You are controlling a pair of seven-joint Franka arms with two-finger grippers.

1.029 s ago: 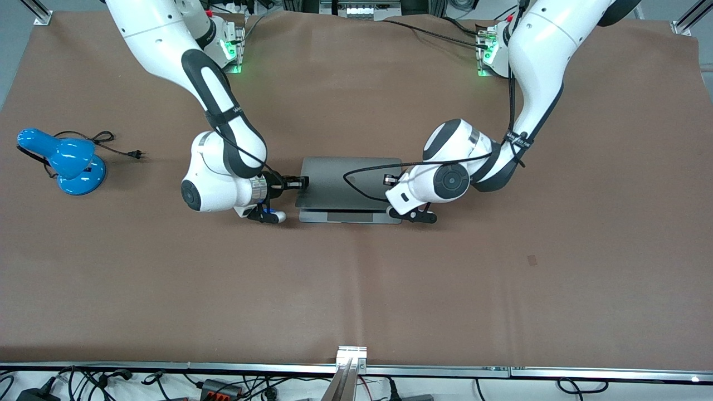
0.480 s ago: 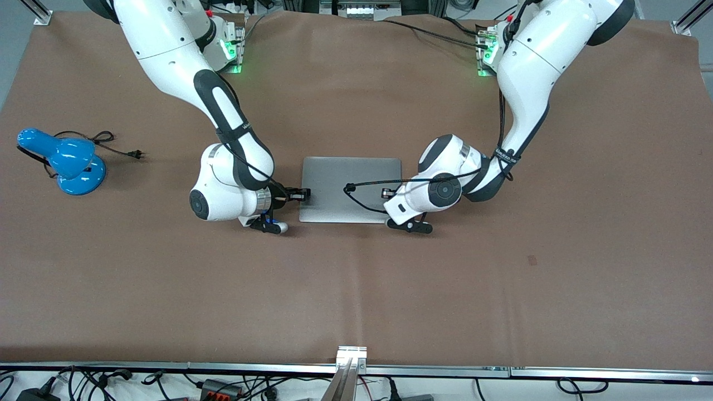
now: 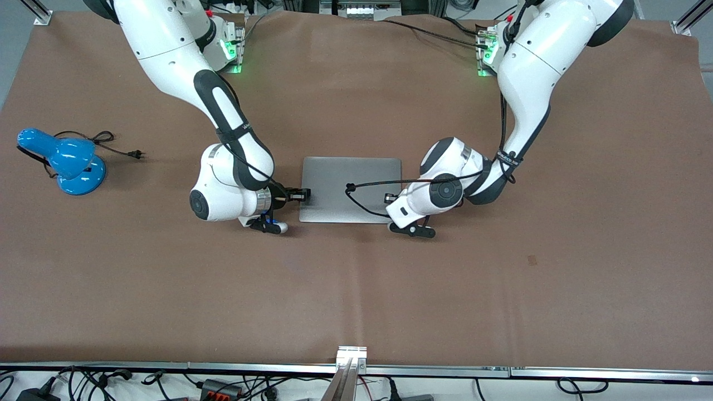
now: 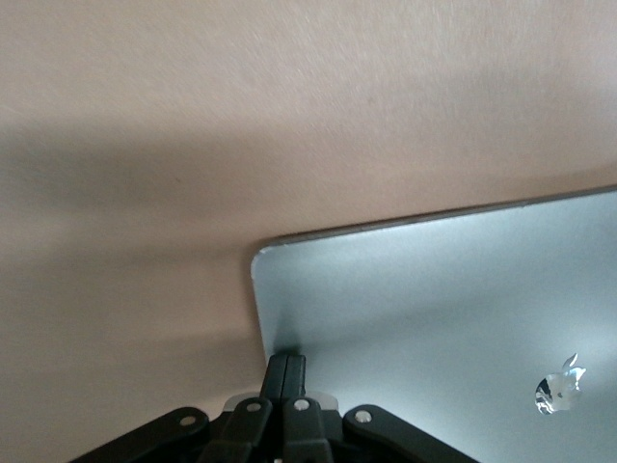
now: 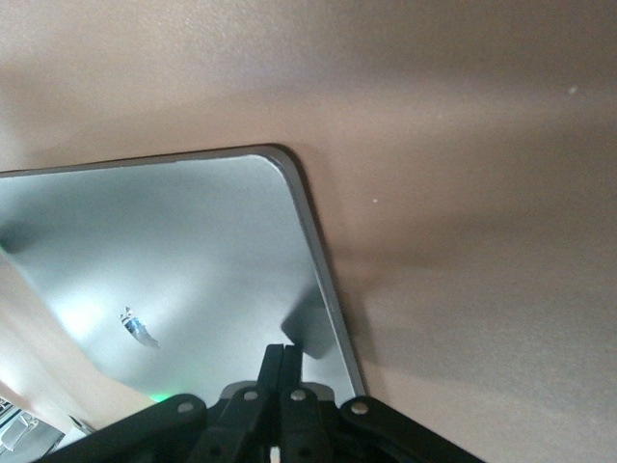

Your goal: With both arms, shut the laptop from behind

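Note:
The silver-grey laptop lies shut and flat in the middle of the table, lid up. My right gripper is shut, its tips resting on the lid at the edge toward the right arm's end. My left gripper is shut too, with its tips on the lid edge toward the left arm's end. In the left wrist view the shut gripper touches the laptop beside a rounded corner. The right wrist view shows the shut gripper on the laptop close to its side edge. Neither gripper holds anything.
A blue desk lamp with its cord and plug stands toward the right arm's end of the brown table. A black cable from the left arm loops over the lid.
A second ago the lid stood slightly raised with the base showing under it; now it lies flat on the base. Both grippers came down with it, still shut.

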